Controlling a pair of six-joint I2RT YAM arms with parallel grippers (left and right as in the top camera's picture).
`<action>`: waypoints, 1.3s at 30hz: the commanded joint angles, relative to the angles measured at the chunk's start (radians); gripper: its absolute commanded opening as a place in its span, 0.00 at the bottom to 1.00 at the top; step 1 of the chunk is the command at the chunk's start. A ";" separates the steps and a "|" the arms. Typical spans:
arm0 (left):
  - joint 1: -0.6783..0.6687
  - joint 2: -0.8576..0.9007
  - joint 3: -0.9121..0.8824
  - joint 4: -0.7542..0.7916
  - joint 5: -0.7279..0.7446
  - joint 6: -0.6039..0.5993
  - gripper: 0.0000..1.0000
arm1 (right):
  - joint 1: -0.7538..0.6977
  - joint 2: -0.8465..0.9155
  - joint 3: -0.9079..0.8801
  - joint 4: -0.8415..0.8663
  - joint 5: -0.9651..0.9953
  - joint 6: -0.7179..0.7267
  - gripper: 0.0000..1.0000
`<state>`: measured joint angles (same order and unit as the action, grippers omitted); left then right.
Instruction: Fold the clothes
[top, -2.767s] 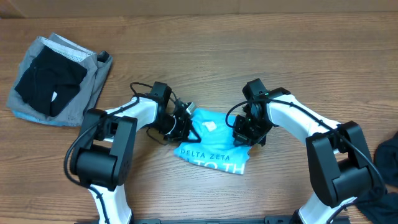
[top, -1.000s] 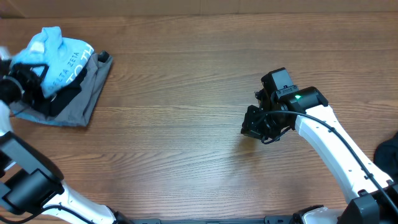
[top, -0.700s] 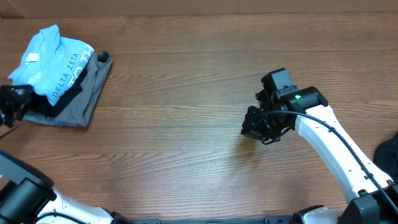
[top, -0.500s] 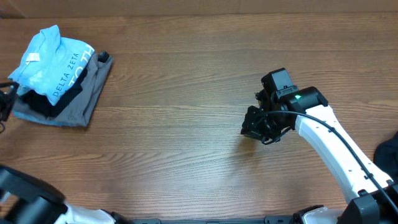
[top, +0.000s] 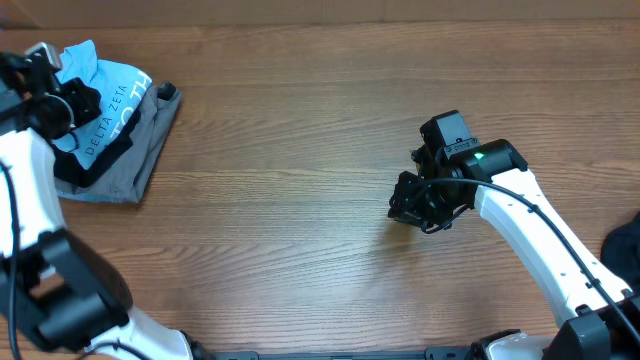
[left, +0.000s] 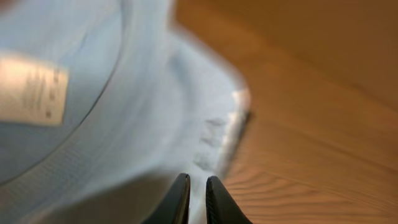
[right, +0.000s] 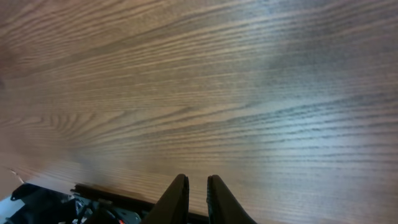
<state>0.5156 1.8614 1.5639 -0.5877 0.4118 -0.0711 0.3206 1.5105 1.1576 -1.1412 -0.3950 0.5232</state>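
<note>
Overhead, left arm (top: 25, 170) stretches over clothes (top: 115, 100); right arm (top: 520, 225) bends mid-table.

Brown wood-grain table (top: 300, 210), soft even light

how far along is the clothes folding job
Done: the light-blue T-shirt lies folded on the grey garment at far left. In hand: nothing that I can see. The left end effector is shut well above the shirt, and the right end effector is shut above bare wood. Left: a dark garment at the right edge looks unfolded.
</note>
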 joint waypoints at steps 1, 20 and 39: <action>0.018 0.133 -0.013 -0.041 -0.200 -0.066 0.11 | 0.000 -0.006 0.015 -0.014 0.005 0.000 0.15; 0.026 -0.294 0.195 -0.393 0.173 0.161 0.41 | 0.000 -0.108 0.017 0.037 0.006 -0.035 0.13; -0.337 -0.743 0.224 -0.980 -0.079 0.247 1.00 | 0.000 -0.737 0.081 0.230 0.219 -0.161 1.00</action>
<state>0.1844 1.1126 1.7992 -1.5505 0.3916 0.1585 0.3206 0.7952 1.2243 -0.9039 -0.2047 0.3820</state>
